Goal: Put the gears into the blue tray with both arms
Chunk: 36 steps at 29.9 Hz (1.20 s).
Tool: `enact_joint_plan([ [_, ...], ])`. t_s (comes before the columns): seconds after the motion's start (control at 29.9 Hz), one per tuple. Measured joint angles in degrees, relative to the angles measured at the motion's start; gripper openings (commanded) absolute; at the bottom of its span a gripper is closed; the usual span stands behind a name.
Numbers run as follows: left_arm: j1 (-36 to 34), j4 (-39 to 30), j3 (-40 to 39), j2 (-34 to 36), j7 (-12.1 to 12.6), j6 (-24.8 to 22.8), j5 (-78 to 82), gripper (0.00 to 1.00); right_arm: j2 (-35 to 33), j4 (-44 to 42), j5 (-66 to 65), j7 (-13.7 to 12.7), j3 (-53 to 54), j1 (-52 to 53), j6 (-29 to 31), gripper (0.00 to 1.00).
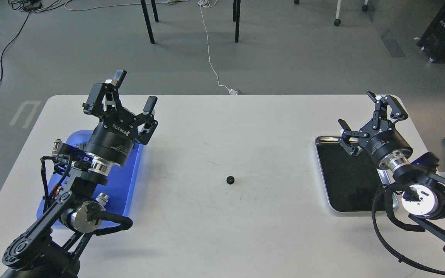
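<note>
One small black gear [230,179] lies alone on the white table, a little below its middle. The blue tray [126,184] sits at the left, and my left arm covers most of it, so its contents are hidden. My left gripper [135,89] hangs above the tray's far end, open and holding nothing. My right gripper [357,110] stands open and empty over the far edge of the steel tray at the right. The gear lies roughly halfway between the two arms, well apart from both.
A shiny steel tray [325,181] with a black lining rests at the right side of the table. The table's far edge [222,95] borders grey floor with chair legs [148,21] and a white cable [211,58].
</note>
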Motion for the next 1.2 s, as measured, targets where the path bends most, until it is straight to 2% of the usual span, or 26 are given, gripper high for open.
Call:
enact_joint_plan([
  [0.3,-0.95,-0.8,0.38,-0.48,-0.15,-0.29,10.32,0.98,0.65,-0.28,0.0,0.0,0.05,-0.08,0.0,0.98],
  [0.6,-5.95,-1.34,7.55,1.28,-0.35,-0.53,25.29,0.98,0.91,-0.54,-0.25,0.0,0.53,-0.06,-0.09,0.98],
  [0.84,-17.04,-0.62,18.53,3.77,-0.83,-0.57,42.95,0.98,0.9,-0.52,-0.31,0.0,0.85,-0.1,-0.1,0.98],
  [0.94,-23.53,1.33,24.46,6.71,-2.28,-0.56,53.33,0.98,0.9,-0.52,-0.31,0.0,0.87,-0.1,-0.1,0.98],
  [1.04,-30.33,5.6,30.48,7.76,-3.62,-0.48,64.81,0.98,0.91,-0.56,-0.32,0.0,0.87,-0.15,-0.1,0.98],
  [1.2,-38.68,16.53,39.51,5.49,-3.9,0.25,81.43,0.96,0.97,-0.63,-0.35,0.0,0.79,-0.42,-0.12,0.98],
])
